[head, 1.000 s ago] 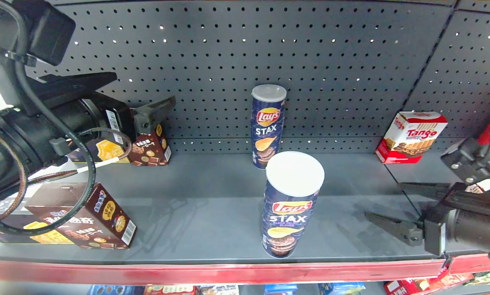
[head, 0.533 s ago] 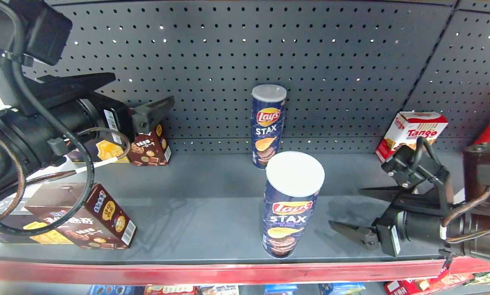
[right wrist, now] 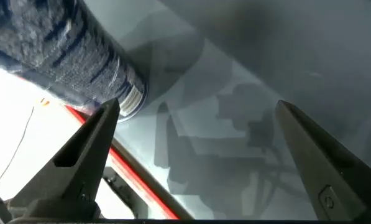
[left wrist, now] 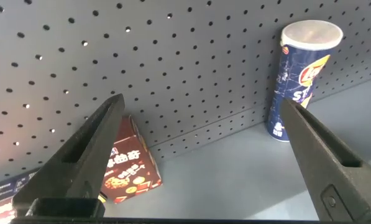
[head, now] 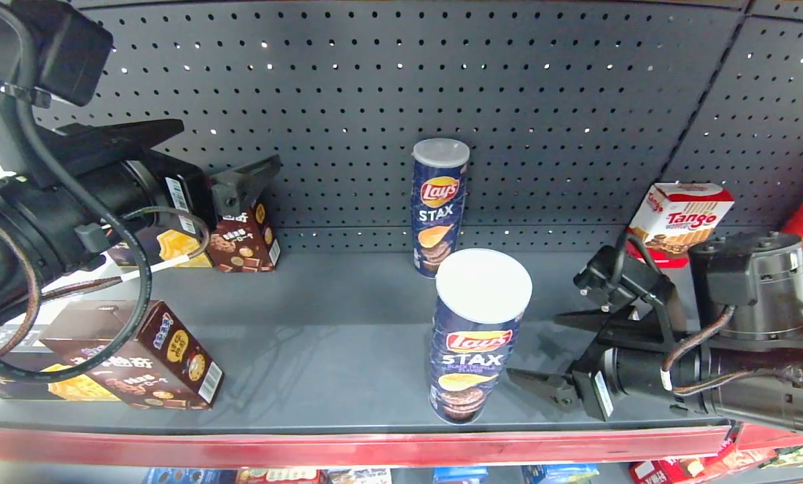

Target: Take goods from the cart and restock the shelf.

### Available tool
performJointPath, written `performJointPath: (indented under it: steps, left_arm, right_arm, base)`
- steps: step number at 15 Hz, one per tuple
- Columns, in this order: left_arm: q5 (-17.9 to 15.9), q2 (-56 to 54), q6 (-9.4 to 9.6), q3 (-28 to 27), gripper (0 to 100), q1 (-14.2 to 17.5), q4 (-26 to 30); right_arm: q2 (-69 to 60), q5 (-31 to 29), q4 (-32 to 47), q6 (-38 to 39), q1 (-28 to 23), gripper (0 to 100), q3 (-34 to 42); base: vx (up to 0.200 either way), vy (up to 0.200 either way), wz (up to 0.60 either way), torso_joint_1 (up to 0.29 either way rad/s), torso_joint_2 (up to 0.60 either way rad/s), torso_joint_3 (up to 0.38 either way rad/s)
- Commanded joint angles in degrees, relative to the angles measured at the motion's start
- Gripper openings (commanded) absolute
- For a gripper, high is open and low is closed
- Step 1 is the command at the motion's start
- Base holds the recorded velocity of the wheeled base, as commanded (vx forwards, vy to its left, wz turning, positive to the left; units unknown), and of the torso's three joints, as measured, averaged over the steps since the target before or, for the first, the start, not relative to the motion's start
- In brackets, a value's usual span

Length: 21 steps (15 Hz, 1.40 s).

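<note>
The dark grey metal shelf point(head: 347, 349), with its perforated back panel and red front strip, takes up most of what we see. Our left claw point(head: 230, 142) hangs high over the shelf's left end near the back panel, its fingers spread wide and holding nothing. Our right claw point(head: 534, 346) sits low over the right front of the shelf, also open and empty. It is just beside the tall dark blue chip can with the white lid point(head: 475, 336).

That front can stands upright near the red strip. In the right wrist view it lies outside one fingertip rather than between the two. A second dark blue chip can with a grey lid point(head: 439, 208) stands upright against the back panel, directly behind the first and well apart from it. A brown biscuit box point(head: 139, 356) lies at the left front and another brown box point(head: 246, 242) sits at the left rear. A small red-and-white wafer box point(head: 680, 222) leans at the right rear.

We judge that the front can is already stocked and the right claw is still moving in on it. The next move calls for bringing that claw on to the can to nudge it gently a little to the left, since a tall can so near the edge could tip. After that we go to the cart for more goods.
</note>
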Motion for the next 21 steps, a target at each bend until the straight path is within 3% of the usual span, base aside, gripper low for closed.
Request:
performJointPath:
  steps: [1, 5, 21]
  left_arm:
    - [0.00, 0.14, -0.09, 0.10, 100, 0.05, 0.02]
    - [0.00, 0.14, -0.18, -0.08, 100, 0.05, 0.02]
    - [0.00, 0.14, -0.18, 1.68, 100, 0.05, -0.15]
  right_arm:
    - [-0.85, 0.10, -0.01, -0.04, 0.12, 100, 1.01]
    - [0.21, 0.01, -0.10, -0.04, 2.50, 100, 0.66]
    - [3.19, 0.01, -1.68, -0.04, 1.97, 100, -0.13]
  base:
    - [0.000, 0.000, 0.00, 0.000, 0.00, 0.000]
    - [0.000, 0.000, 0.00, 0.000, 0.00, 0.000]
    - [0.000, 0.000, 0.00, 0.000, 0.00, 0.000]
